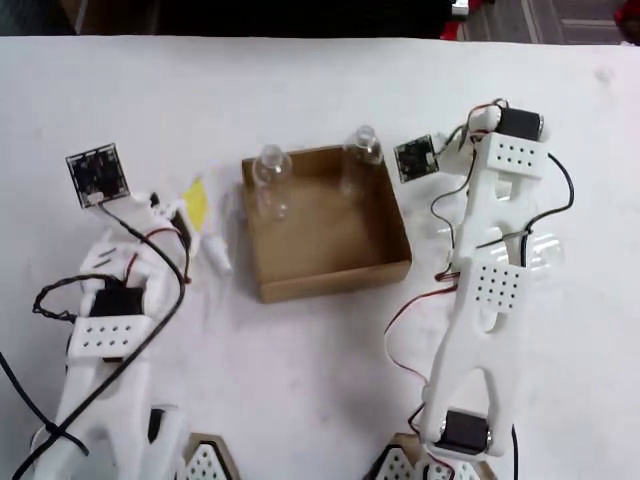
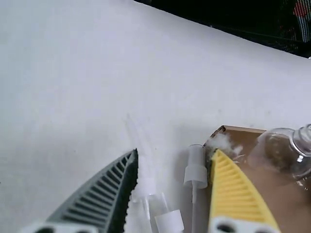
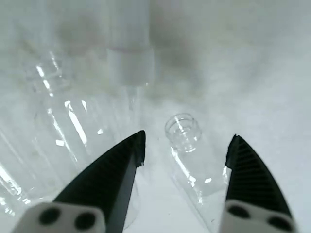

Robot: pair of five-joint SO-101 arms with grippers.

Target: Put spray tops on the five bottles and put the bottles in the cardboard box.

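Between the fingers of my left gripper [image 2: 175, 153], which stand apart and clamp nothing, lies a white spray top [image 2: 195, 170]. It is a smooth, stubby plastic cylinder with a thin dip tube trailing back toward my palm. It sits closer to my yellow finger [image 2: 233, 194] than to my grey finger [image 2: 102, 199]. Both are ribbed wedges, and the grey one has a toothed inner edge. Nearer my palm, by the grey finger, is a second spray top [image 2: 168, 222], with a white collar under a clear plastic piece.

Just past my yellow fingertip is a corner of the cardboard box [image 2: 233, 132], matte brown and frayed pale at the edge. Inside it stands a clear glossy bottle [image 2: 284, 153] with rounded shoulders. From above, the box is a shallow, square, open tray. That bottle [image 1: 270, 180] stands upright in one far corner and another bottle [image 1: 362, 150] in the other. Everything rests on the white table [image 1: 320, 380].

My right gripper [image 3: 187, 141] also has its black ribbed fingers spread. Between them lies an open-necked bottle [image 3: 197, 167], clear, its threaded mouth pointing away from my palm. I cannot tell whether either finger touches it. Outside one finger lie more clear bottles [image 3: 63, 131], streaked with highlights. Farther ahead is a blurred white band [image 3: 129, 65].
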